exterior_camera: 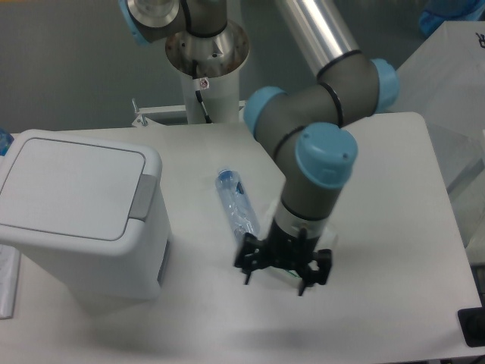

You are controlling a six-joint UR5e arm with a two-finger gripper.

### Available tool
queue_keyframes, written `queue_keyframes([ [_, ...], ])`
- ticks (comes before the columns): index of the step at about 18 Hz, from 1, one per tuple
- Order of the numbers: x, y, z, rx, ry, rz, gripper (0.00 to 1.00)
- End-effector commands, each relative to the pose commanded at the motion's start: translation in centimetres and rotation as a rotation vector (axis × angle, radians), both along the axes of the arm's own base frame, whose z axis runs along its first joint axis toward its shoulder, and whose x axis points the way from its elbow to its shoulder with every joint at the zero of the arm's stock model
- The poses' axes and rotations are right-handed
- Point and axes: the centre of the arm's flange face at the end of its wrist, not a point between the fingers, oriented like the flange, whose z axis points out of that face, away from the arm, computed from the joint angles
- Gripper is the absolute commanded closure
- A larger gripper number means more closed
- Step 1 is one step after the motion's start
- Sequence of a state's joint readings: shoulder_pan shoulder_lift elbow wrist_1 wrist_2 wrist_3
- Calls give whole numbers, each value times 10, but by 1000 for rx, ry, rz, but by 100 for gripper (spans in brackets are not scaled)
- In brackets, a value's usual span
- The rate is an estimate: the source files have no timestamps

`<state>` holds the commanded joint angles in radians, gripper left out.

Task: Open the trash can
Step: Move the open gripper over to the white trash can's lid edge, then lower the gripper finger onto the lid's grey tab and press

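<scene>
The trash can (76,220) is a large white boxy bin at the table's left, its flat lid (68,186) down and closed, with a grey push tab (142,199) on the lid's right edge. My gripper (276,282) hangs over the table well to the right of the can, about a bin's width from the tab. Its two dark fingers point down, spread apart, with nothing between them.
A crushed clear plastic bottle with a blue cap (236,206) lies between the can and the gripper, its lower end hidden behind the wrist. A clear plastic wrapper (282,208) lies behind the arm. The robot's base column (206,68) stands at the back.
</scene>
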<state>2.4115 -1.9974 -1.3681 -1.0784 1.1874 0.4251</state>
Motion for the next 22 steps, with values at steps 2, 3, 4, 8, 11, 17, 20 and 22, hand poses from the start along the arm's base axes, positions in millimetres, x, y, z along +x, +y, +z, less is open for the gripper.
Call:
queue_keyframes([
  [2, 23, 2, 12, 29, -40, 16, 0],
  [3, 31, 3, 17, 40, -60, 34, 0],
  [4, 38, 2, 25, 52, -77, 50, 0],
  [8, 53, -17, 56, 97, -79, 68, 0],
  [11, 59, -30, 78, 118, -70, 93, 0],
  [17, 99, -65, 101, 141, -90, 90, 0],
  [20, 113, -75, 86, 120, -104, 82, 0],
  [22, 111, -76, 80, 117, -108, 84, 0],
])
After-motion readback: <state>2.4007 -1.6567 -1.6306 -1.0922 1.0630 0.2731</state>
